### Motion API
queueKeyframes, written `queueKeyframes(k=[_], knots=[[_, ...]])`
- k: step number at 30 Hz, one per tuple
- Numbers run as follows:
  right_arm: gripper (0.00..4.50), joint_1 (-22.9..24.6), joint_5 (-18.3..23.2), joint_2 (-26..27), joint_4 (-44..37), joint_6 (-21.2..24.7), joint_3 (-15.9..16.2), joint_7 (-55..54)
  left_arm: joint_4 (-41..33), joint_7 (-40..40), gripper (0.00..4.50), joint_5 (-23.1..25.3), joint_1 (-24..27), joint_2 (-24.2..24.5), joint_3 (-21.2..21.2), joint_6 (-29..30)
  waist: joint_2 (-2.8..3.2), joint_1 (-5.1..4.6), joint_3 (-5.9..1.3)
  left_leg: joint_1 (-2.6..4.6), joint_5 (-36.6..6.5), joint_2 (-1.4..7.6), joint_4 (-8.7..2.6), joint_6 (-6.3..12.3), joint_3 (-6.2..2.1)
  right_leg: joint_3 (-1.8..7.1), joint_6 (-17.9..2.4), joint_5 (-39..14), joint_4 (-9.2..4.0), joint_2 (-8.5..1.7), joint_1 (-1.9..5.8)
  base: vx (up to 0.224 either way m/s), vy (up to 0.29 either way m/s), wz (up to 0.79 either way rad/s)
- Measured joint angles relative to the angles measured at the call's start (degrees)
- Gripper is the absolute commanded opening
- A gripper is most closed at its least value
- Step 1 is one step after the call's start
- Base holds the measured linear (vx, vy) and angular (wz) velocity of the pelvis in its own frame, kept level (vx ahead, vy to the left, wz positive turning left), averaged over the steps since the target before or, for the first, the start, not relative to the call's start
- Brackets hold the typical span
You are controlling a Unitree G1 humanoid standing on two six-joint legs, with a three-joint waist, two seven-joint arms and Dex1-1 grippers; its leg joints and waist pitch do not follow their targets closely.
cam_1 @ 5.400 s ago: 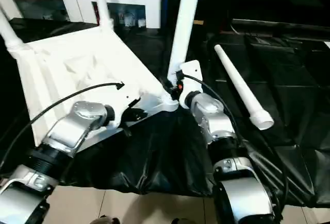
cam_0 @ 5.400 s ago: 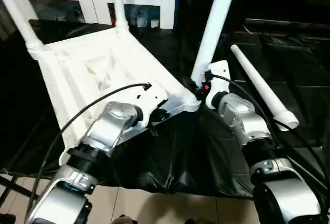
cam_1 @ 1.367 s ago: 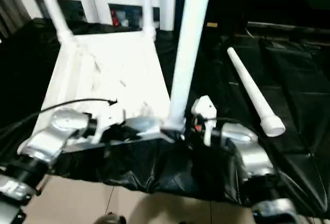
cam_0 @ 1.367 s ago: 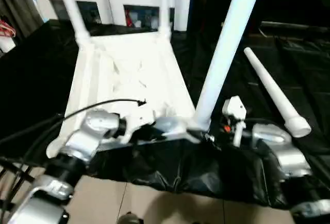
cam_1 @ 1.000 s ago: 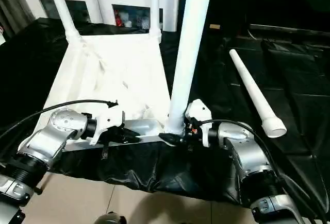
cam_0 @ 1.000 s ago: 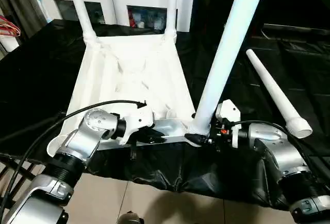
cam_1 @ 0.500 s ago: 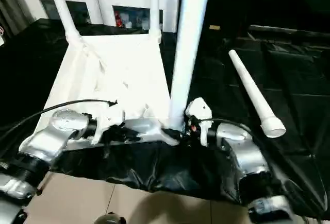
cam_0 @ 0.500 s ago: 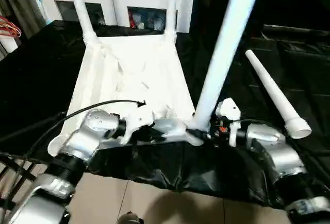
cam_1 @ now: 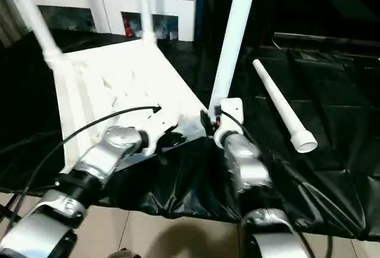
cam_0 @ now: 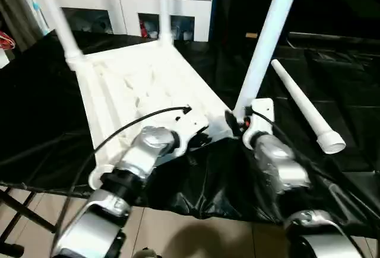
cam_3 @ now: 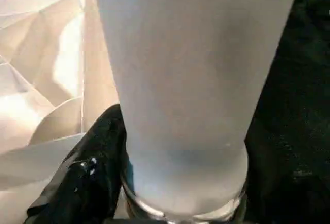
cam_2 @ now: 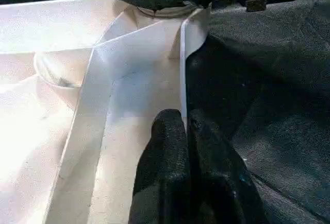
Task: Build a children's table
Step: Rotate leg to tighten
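The children's table top (cam_0: 136, 86) lies upside down on the black cloth, its ribbed underside up. Two legs stand in its far corners (cam_0: 56, 18) (cam_0: 163, 9). A third leg (cam_0: 267, 38) rises from the near right corner socket, and my right gripper (cam_0: 234, 118) clasps its base; in the right wrist view this leg (cam_3: 191, 80) sits against a black finger (cam_3: 90, 170). My left gripper (cam_0: 202, 136) is shut on the top's thin near rim (cam_2: 181, 69), the fingertips (cam_2: 170, 126) pinching it. One loose leg (cam_0: 303, 107) lies on the cloth at the right.
A white cabinet (cam_0: 124, 9) with glass doors stands behind the work table. The black cloth (cam_0: 332, 62) hangs over the table's near edge above the tiled floor (cam_0: 178, 234). A black stand foot (cam_0: 18, 216) shows at the lower left.
The top has turned on the cloth, so it now looks skewed. My right forearm now reaches the leg's base from the front instead of from the right. Both grips stay where they were.
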Motion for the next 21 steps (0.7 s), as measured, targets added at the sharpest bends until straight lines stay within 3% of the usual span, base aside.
queueKeyframes(k=[4,8,13,21], knots=[[3.58,1.35,2.69,-0.54,-2.48,0.6,-0.31,7.23,-2.17,-3.95,0.0,-0.46,1.37,3.17,-0.68,-2.68,-0.01,-0.77,-0.01,-0.07,-0.02,0.01,-0.18,-0.01,0.01,-0.01,0.02,0.07,0.03,0.02,-0.05,0.0,0.0,0.0],[3.84,3.0,2.32,-4.98,-3.83,0.52,4.07,17.52,-4.99,-9.9,0.0,-1.98,3.39,6.9,-0.73,-5.38,-0.01,-0.7,0.0,-0.13,-0.02,0.08,-0.46,-0.02,0.0,-0.07,-0.29,0.17,0.03,0.11,-0.25,0.0,0.0,0.0],[3.84,6.36,2.63,-12.95,-8.81,0.84,9.06,34.14,-6.12,-17.91,0.0,-4.04,4.36,11.88,-0.9,-8.49,-0.04,0.49,0.01,-0.26,-0.02,0.08,-0.45,-0.01,0.03,-0.05,-0.29,0.1,-0.03,0.11,-0.29,0.0,0.0,0.0],[3.84,8.84,5.0,-19.62,-14.9,3.19,13.55,51.23,-7.25,-27.1,0.0,-6.09,5.65,16.59,-1.14,-11.28,-0.06,0.95,0.01,-0.29,-0.01,0.1,-0.34,-0.01,0.05,0.0,-0.26,0.09,0.01,0.1,-0.24,0.0,0.0,0.0]])
